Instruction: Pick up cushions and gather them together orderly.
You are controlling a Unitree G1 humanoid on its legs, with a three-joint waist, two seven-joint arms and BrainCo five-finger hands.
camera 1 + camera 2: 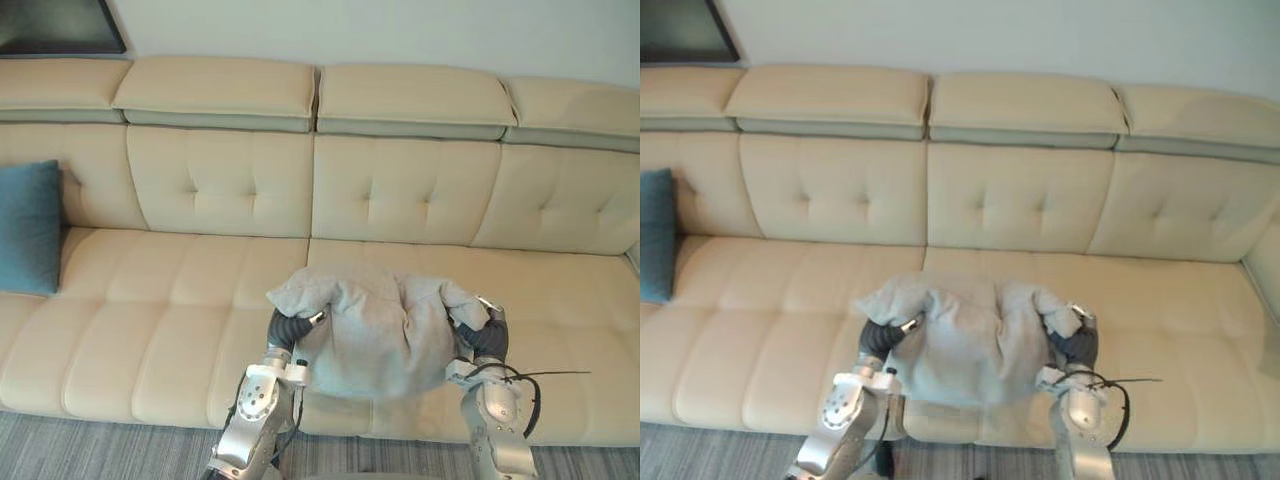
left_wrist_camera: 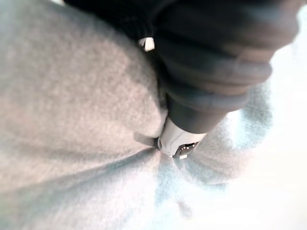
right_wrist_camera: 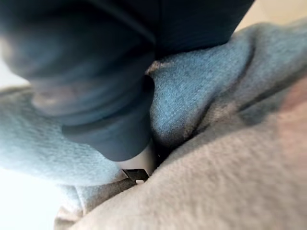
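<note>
A cream sofa (image 1: pixel 180 300) stands along the wall. The grey cushion (image 1: pixel 375 335) lies crosswise between the left hand (image 1: pixel 285 328) and the right hand (image 1: pixel 485 338), over the front of the seat. Both hands are closed on it. The teal cushion (image 1: pixel 28 225) leans well apart, at the sofa's left end, on the left arm's side.

head pair: high up, looking down on the sofa (image 1: pixel 150 300), both catching the grey cushion (image 1: pixel 375 335) at its near edge
left wrist: pressed right up against that cushion's left side
right wrist: same deal, right side
</note>
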